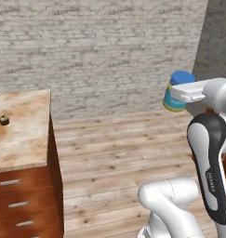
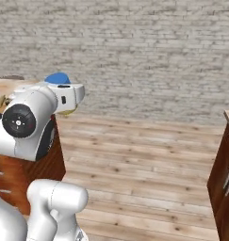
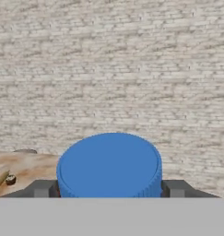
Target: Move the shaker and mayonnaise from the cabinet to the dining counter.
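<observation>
The white arm's two-finger gripper (image 3: 109,188) pinches the stout blue-lidded mayonnaise jar (image 1: 178,90) between widely spread dark fingers (image 3: 41,188), aloft above the plank floor (image 1: 119,153); a grey brick wall (image 1: 100,51) stands behind. The beige marble-look dining counter (image 1: 26,135) lies well apart at left.

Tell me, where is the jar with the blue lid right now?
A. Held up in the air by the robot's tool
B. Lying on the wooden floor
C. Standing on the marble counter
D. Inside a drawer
A. The mayonnaise sits between the fingers of the tool, raised above the wooden floor and off to the side of the dining counter.
</observation>
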Motion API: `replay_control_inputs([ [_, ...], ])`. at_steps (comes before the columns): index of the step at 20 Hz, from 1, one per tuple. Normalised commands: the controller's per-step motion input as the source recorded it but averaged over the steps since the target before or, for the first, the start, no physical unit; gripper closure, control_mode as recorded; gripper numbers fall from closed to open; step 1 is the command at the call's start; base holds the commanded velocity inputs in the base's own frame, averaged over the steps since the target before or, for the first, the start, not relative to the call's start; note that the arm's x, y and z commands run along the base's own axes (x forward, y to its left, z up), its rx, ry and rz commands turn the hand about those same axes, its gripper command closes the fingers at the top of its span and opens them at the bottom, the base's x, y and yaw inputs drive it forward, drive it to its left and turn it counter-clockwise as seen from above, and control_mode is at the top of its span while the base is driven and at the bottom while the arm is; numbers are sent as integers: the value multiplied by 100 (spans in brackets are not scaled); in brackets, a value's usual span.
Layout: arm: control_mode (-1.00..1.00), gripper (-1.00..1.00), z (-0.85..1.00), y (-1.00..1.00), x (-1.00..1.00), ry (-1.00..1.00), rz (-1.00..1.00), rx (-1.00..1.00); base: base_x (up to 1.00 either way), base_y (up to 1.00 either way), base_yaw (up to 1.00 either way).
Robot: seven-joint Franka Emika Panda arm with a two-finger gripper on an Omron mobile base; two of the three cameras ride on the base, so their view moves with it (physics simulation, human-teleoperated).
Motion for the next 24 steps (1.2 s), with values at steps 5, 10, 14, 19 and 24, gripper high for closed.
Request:
replay_control_inputs([
  [5,100,100,0,0,0,0,0,0,0,83,0],
  [10,100,100,0,0,0,0,0,0,0,99,0],
  [14,100,100,0,0,0,0,0,0,0,99,0],
  [19,100,100,0,0,0,0,0,0,0,95,0],
  [24,100,100,0,0,0,0,0,0,4,87,0],
])
